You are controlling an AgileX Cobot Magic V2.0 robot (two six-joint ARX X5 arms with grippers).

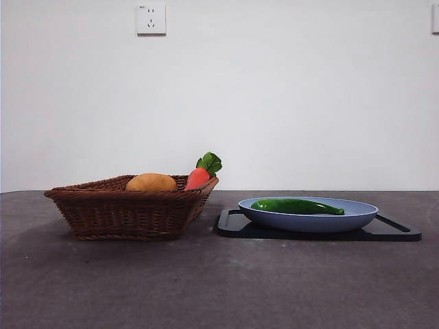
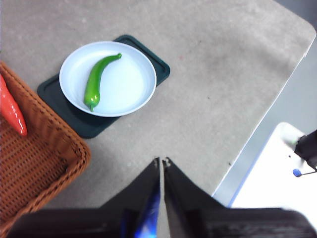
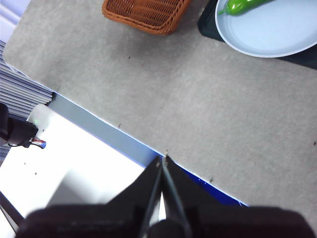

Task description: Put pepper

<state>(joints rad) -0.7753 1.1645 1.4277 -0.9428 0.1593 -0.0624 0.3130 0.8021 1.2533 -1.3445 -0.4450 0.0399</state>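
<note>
While the pepper [image 1: 297, 206] lies on the blue plate [image 1: 357, 218], both grippers, left [image 2: 162, 161] and right [image 3: 163, 158], hang pinched closed, holding nothing.

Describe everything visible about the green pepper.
The pepper is long, slender, glossy green and slightly curved, tapering from a blunt end to a thin curled tip. It looks smooth and whole. It lies flat, off-centre, inside the pale blue plate, which sits on a dark tray beside the wicker basket. Only the plate touches it; no gripper is near.
</note>
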